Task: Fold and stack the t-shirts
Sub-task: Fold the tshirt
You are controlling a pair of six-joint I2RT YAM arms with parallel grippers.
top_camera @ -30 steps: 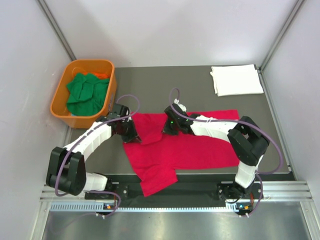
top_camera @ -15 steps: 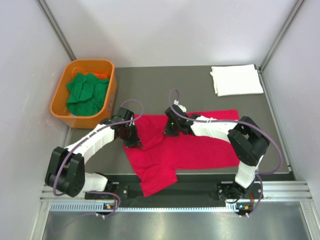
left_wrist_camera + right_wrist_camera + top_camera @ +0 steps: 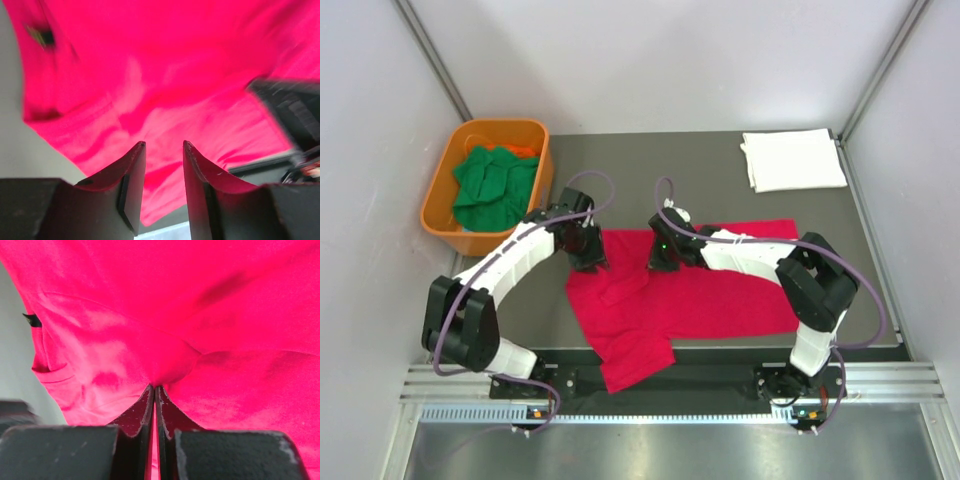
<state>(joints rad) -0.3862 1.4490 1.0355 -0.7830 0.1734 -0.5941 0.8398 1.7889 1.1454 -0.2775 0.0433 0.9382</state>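
Cloth of the red shirt [image 3: 705, 298] was pinched in your right end effector [image 3: 154, 387], likely anchoring a fold, while your left end effector [image 3: 163, 145] hung spread, empty.

Left tool [image 3: 164, 145] jaws parted (clear gap); right tool [image 3: 154, 387] pinched tight; both tipped down, close together.
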